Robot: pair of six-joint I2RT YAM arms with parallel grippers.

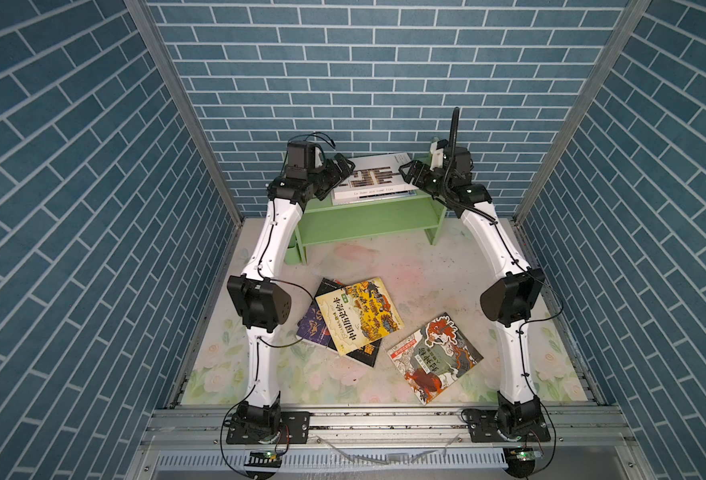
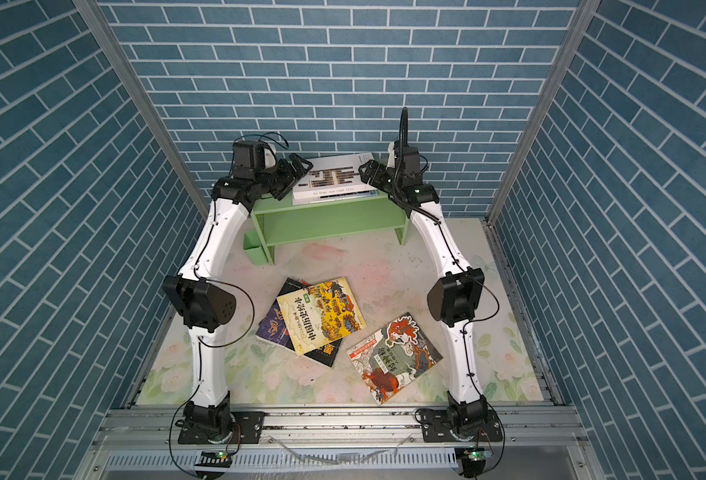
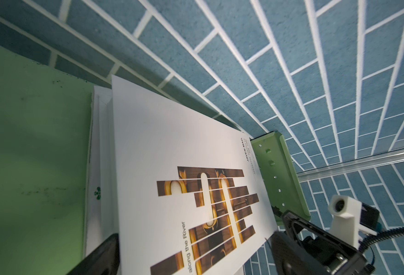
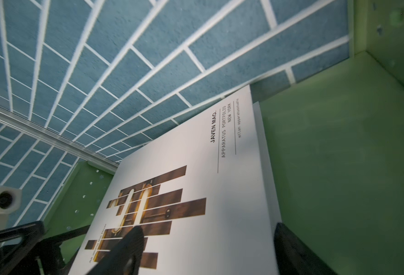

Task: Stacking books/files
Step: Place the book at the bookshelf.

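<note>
Squaring stack, apparently, atop green shelf point(image 1: 368, 216), back edge of tabletop point(image 1: 384, 266). Large white book point(image 1: 378, 162) uppermost; lower white book point(image 3: 101, 147) peeks out one side. Yellow book point(image 1: 359, 316), beast book point(image 1: 434, 357) loose mid-tabletop. Left gripper point(image 1: 345, 166), right gripper point(image 1: 407, 172) flank top book, jaws wide, holding nothing. Best: push inward evenly, low.

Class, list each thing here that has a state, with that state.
White portfolio book: closed, top book on the green shelf.
Left gripper: open beside it.
Right gripper: open beside it.
Yellow illustrated book: closed, lying across black book and purple book.
Red-green beast book: closed, flat, alone.
</note>
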